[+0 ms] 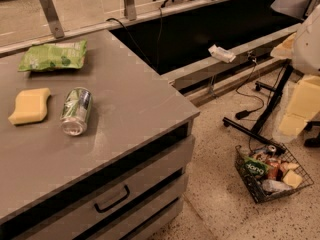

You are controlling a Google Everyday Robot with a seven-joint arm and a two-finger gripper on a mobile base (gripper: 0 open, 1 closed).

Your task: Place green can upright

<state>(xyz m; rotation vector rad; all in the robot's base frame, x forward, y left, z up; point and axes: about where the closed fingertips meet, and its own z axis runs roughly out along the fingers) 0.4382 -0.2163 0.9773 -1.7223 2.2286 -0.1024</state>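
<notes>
- Three things lay on the grey flat-topped cabinet table point(140, 99): a small green aluminium drink can point(76, 110), a yellow wavy-edged foam sponge point(30, 105) and a flat green plastic snack bag point(53, 55).
- The can lay on its side, one silver end towards the camera.
- It sat just right of the sponge, apart from it, with the bag further back.
- The gripper was partly in the camera view, and it was open.
- A pale rounded shape point(309, 41) stood at the right edge, well apart from the can; it was part of the arm.
- A dark wire basket point(252, 184) of packets stood on the speckled floor.
</notes>
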